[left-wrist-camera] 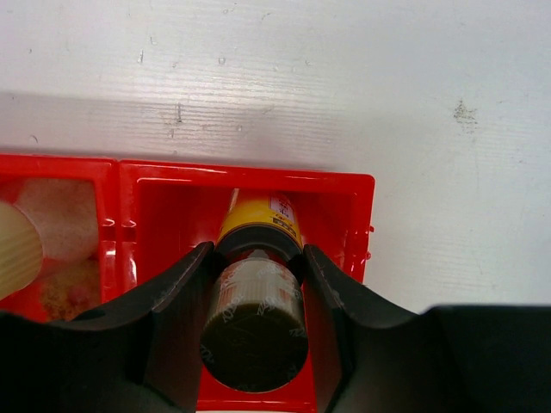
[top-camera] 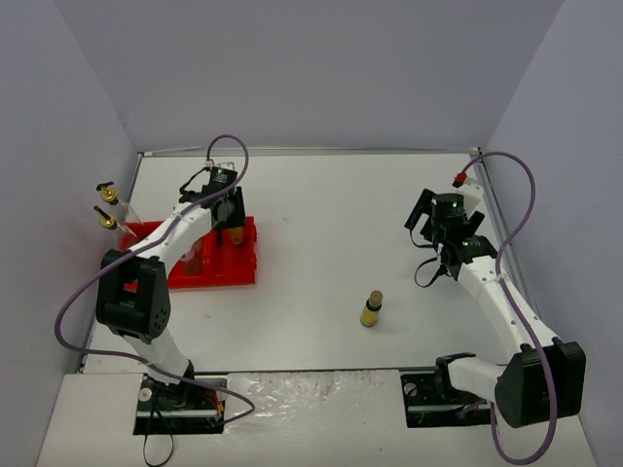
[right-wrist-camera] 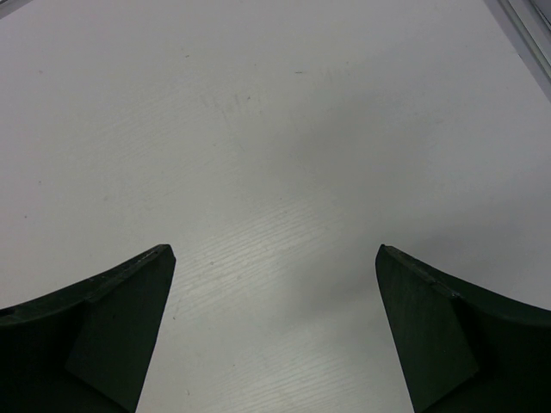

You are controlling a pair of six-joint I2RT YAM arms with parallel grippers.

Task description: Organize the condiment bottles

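Observation:
My left gripper [left-wrist-camera: 256, 254] is shut on a tiny yellow bottle with a brown cap [left-wrist-camera: 255, 331]. The bottle stands in the right-hand compartment of the red tray [left-wrist-camera: 362, 215]. From above, this gripper [top-camera: 232, 216] is over the tray's far right part [top-camera: 245, 265]. A squat beige bottle's pale cap [left-wrist-camera: 12, 258] shows in the adjoining compartment. Two tall clear bottles with gold spouts [top-camera: 107, 195] [top-camera: 103, 218] stand at the tray's far left. A second tiny yellow bottle [top-camera: 371, 308] stands alone mid-table. My right gripper [top-camera: 425, 222] [right-wrist-camera: 274, 258] is open and empty over bare table.
Grey walls close the table on the left, back and right. A metal rail [top-camera: 492, 209] runs along the right edge near my right arm. My left arm lies over the tray and hides part of its contents.

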